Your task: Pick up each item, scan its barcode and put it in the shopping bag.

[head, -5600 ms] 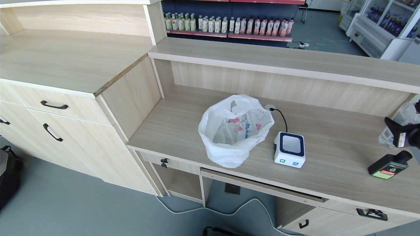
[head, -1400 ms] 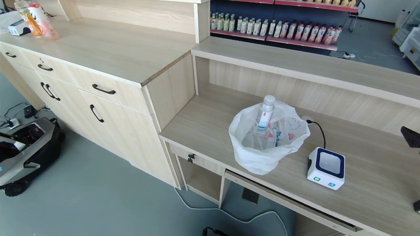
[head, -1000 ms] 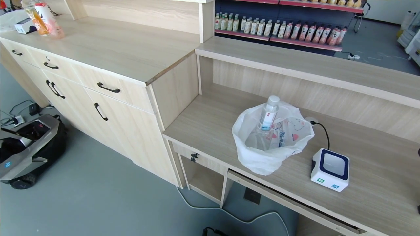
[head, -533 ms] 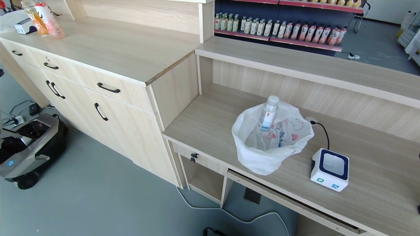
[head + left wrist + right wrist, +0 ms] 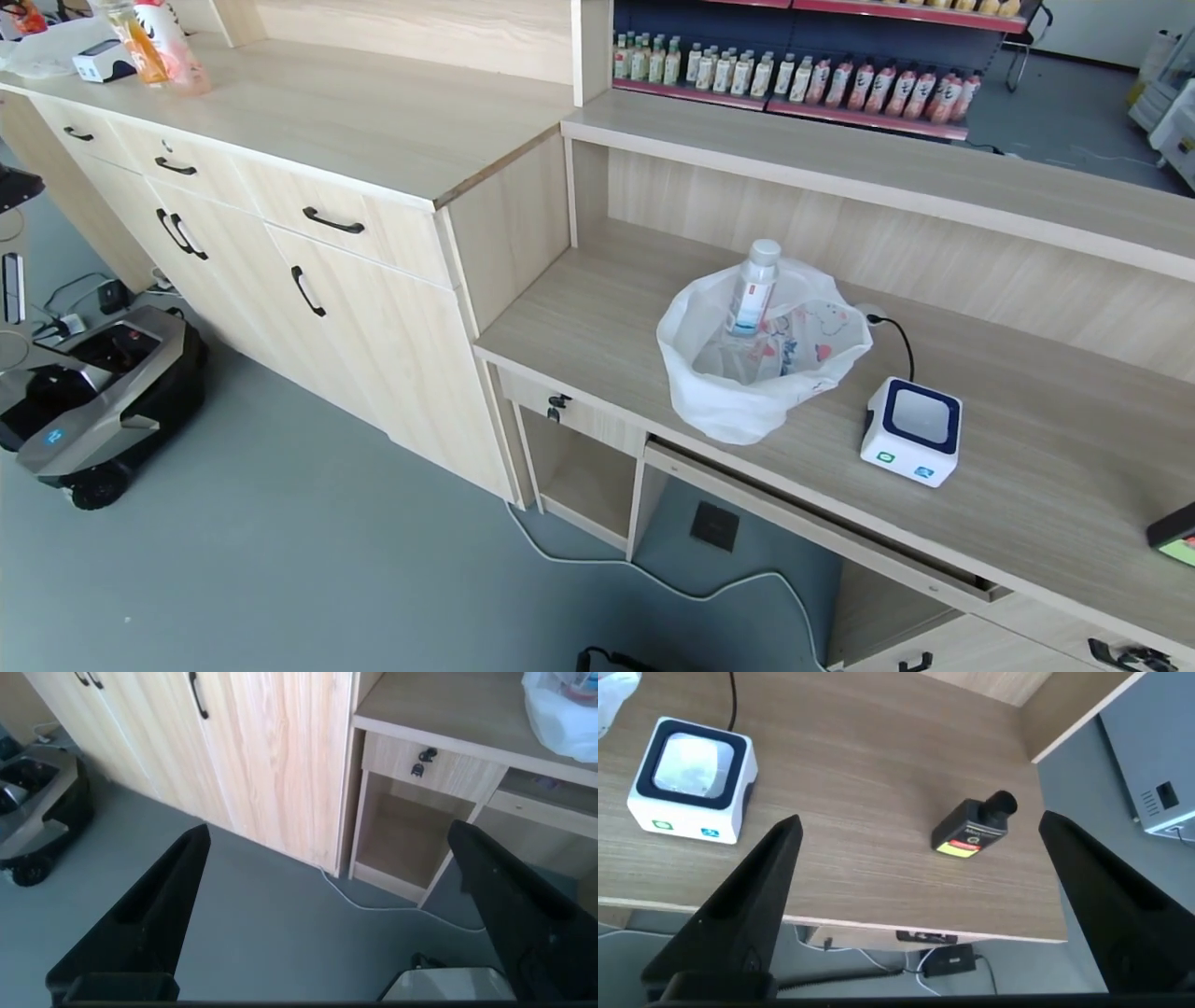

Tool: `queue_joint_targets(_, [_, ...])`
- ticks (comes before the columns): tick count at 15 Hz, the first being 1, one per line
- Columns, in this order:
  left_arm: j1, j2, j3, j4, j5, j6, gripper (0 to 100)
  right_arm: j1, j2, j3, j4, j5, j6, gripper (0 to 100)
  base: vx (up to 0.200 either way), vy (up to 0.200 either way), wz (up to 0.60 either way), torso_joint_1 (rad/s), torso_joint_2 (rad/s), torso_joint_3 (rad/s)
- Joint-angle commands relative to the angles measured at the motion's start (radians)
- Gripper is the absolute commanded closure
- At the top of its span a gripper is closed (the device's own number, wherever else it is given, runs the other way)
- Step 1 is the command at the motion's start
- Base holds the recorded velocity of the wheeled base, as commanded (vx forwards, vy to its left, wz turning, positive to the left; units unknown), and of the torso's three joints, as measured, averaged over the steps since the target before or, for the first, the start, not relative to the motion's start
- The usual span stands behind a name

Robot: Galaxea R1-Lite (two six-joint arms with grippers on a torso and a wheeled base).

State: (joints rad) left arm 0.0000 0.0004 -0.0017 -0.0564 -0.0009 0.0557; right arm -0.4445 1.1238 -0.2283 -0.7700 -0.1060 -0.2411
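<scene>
With right pincer (image 5: pixel 920 821) wide open and empty, best to grip dark bottle (image 5: pixel 974 827), standing upright ahead of it, across the stiff, likely light and slick body.

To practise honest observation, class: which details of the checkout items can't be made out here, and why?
- Head view: base of the clear bottle lost in folds of the shopping bag.
- Head view: dark bottle cut off by the right edge.
- Right wrist view: barcode on the dark bottle too small to find.
- Left wrist view: shopping bag cut by the frame edge.
</scene>
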Motion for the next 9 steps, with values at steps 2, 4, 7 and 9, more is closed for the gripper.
queue_joint_targets(2, [0.000,0.000,0.000,0.000,0.001,-0.002,0,-0.002,-0.047,0.030,0.003,-0.001,-0.011,0,0.000,0.000,0.00,0.000,0.00,0.000])
queue_joint_targets(4, [0.000,0.000,0.000,0.000,0.001,-0.002,0,-0.003,-0.064,0.038,0.003,-0.001,-0.046,0,0.000,0.000,-0.30,0.006,0.00,0.004])
queue_joint_targets(7, [0.000,0.000,0.000,0.000,0.001,-0.002,0,-0.019,-0.056,0.021,0.006,-0.009,-0.047,0,0.000,0.000,-0.60,0.009,0.01,0.004])
queue_joint_targets(9, [0.000,0.000,0.000,0.000,0.001,-0.002,0,-0.114,-0.009,0.006,0.005,-0.008,-0.064,0,0.000,0.000,-0.60,0.007,0.01,0.002])
